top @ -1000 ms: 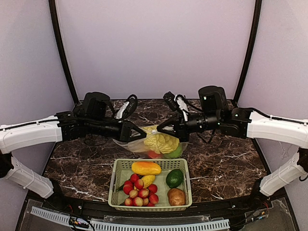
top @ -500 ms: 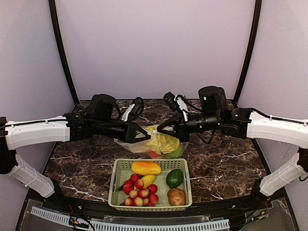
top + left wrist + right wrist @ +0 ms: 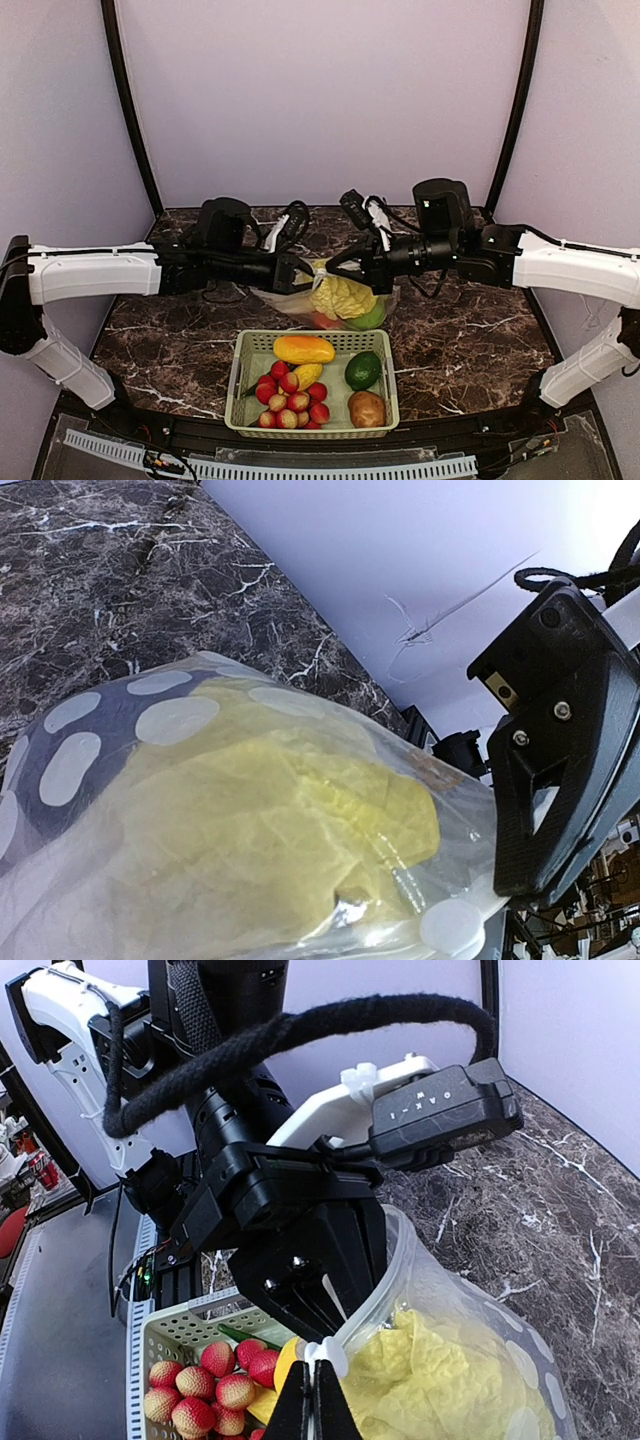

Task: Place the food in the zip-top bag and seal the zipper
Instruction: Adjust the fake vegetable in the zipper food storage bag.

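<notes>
The zip-top bag (image 3: 283, 300) lies behind the basket and holds the pale yellow cabbage (image 3: 338, 295), the green apple (image 3: 369, 318) and a red piece (image 3: 320, 321). My right gripper (image 3: 333, 268) is shut on the white tab at the zipper (image 3: 325, 1352) and holds the mouth edge (image 3: 400, 1270) up. My left gripper (image 3: 303, 270) is at the same mouth, facing the right one, jaws apart round the rim (image 3: 322, 1298). In the left wrist view the dotted bag (image 3: 175, 720) and the cabbage (image 3: 270, 820) fill the lower left of the frame. One finger (image 3: 545, 750) shows; the other is hidden.
The pale green basket (image 3: 240, 355) stands in front of the bag, near the table's front edge. It holds a yellow-orange fruit (image 3: 303, 349), an avocado (image 3: 362, 370), a potato (image 3: 366, 408) and several small red lychees (image 3: 290, 395). It also shows in the right wrist view (image 3: 185, 1335).
My left arm has reached to the right until its gripper is at the bag's mouth beside the right gripper. The right gripper has kept its hold and place.
</notes>
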Robot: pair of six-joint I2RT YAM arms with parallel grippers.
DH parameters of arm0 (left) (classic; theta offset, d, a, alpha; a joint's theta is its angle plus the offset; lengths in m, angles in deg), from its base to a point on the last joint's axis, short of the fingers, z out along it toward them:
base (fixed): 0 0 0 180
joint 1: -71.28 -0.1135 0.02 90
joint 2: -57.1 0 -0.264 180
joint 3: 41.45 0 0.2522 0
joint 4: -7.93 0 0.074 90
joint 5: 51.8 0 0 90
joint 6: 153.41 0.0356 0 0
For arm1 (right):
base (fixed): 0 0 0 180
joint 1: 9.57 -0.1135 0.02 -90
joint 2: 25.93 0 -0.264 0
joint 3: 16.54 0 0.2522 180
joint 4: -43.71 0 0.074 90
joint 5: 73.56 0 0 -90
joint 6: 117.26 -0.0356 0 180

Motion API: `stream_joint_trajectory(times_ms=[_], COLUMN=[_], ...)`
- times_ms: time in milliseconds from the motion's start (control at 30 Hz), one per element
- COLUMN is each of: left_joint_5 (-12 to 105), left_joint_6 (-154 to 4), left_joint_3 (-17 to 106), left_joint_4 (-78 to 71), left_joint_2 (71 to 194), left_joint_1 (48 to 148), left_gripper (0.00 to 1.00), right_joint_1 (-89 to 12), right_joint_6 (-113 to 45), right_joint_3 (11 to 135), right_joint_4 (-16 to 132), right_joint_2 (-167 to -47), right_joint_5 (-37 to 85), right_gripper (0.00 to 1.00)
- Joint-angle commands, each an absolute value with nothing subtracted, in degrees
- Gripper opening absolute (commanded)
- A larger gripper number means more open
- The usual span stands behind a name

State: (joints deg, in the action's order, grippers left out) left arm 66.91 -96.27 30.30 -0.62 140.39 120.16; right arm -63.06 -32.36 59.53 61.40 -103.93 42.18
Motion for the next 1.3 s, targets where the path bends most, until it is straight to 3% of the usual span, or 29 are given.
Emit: stream_joint_trajectory(times_ms=[0, 367, 500, 633, 767, 1000, 1267], left_joint_5=[68.75, 69.28, 64.01, 59.35, 58.05, 61.73, 70.11], left_joint_6=[-98.4, -96.52, -92.37, -89.27, -88.19, -82.44, -69.65], left_joint_3=[30.4, 30.28, 30.53, 29.83, 28.64, 32.04, 41.97], left_joint_4=[6.19, 5.25, -1.47, -7.47, -11.21, -16.25, -20.53], left_joint_2=[141.95, 142.96, 139.02, 132.97, 128.09, 125.03, 131.22], left_joint_1=[121.64, 123.31, 123.18, 122.52, 121.42, 120.98, 121.34], left_gripper=[0.01, 0.07, 0.17, 0.34, 0.41, 0.45, 0.5], right_joint_1=[-63.29, -63.27, -63.27, -63.26, -63.26, -63.25, -63.26], right_joint_6=[-33.14, -34.2, -34.27, -34.29, -34.37, -34.67, -34.97], right_joint_3=[59.04, 58.08, 57.16, 56.29, 55.73, 55.18, 55.32], right_joint_4=[55.61, 55.1, 55.3, 55.53, 55.63, 55.37, 55.31], right_joint_2=[-103.43, -102.91, -101.62, -100.42, -99.62, -99.29, -99.08], right_joint_5=[43.48, 39.82, 39.15, 38.69, 38.52, 38.89, 39.29], right_gripper=[0.0, 0.0, 0.0, 0.0, 0.0, 0.0, 0.0])
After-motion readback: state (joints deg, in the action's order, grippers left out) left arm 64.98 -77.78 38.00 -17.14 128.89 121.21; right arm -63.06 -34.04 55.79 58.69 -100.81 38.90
